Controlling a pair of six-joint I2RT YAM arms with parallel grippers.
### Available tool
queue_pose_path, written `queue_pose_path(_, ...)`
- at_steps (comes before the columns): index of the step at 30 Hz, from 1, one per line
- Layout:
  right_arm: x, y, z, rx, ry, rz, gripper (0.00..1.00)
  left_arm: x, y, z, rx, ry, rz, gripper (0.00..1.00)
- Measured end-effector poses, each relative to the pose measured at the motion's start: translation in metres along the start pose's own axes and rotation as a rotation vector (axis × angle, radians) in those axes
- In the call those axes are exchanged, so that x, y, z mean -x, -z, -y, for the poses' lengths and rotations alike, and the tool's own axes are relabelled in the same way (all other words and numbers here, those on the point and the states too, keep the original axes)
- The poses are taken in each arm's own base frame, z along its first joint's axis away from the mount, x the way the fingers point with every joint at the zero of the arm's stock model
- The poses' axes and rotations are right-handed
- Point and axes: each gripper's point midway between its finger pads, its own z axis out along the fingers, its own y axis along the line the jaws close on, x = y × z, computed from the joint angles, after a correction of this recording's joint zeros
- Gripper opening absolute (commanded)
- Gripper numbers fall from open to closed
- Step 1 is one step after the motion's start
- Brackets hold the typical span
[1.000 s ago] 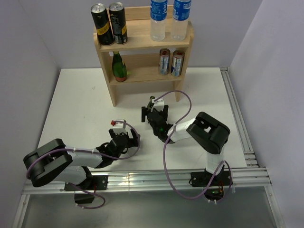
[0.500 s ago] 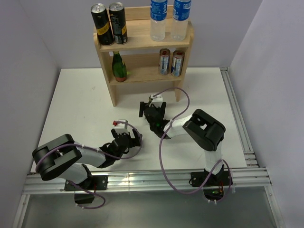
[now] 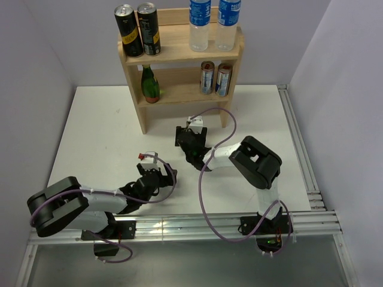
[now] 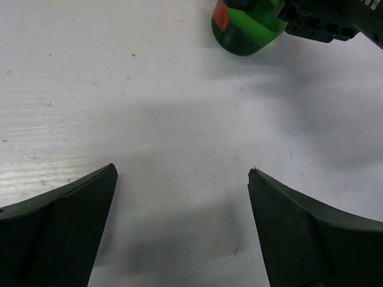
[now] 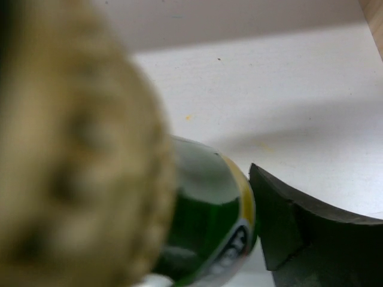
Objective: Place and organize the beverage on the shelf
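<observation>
The light-wood shelf (image 3: 179,52) stands at the back of the white table. Its top tier holds two black cans (image 3: 137,27) and two water bottles (image 3: 209,23). Its middle tier holds a green bottle (image 3: 149,84) and two silver cans (image 3: 215,78). My right gripper (image 3: 190,139) is in front of the shelf's base, closing on a second green bottle (image 5: 209,221) that stands upright on the table. Its blurred gold cap (image 5: 78,149) fills the right wrist view, with one finger (image 5: 299,233) against the glass. The bottle's base also shows in the left wrist view (image 4: 245,27). My left gripper (image 3: 160,179) is open and empty, low over the table.
Grey walls close in the table on the left, back and right. An aluminium rail (image 3: 299,143) runs along the right edge. The right arm's purple cable (image 3: 230,128) loops over the table before the shelf.
My right gripper has moved a little towards the shelf with the green bottle in it. My left arm has shifted slightly, its gripper still open.
</observation>
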Motion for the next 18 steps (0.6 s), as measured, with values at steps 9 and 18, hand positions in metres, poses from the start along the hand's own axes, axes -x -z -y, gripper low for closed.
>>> queue_pose_path(9, 0.001, -0.005, 0.0, -0.026, 0.001, -0.027, 0.11, 0.01, 0.013, -0.009, 0.013, 0.016, 0.027, 0.98)
queue_pose_path(18, 0.001, -0.007, -0.002, -0.026, 0.005, -0.032, 0.0, 0.016, 0.02, -0.01, 0.012, 0.041, 0.042, 0.98)
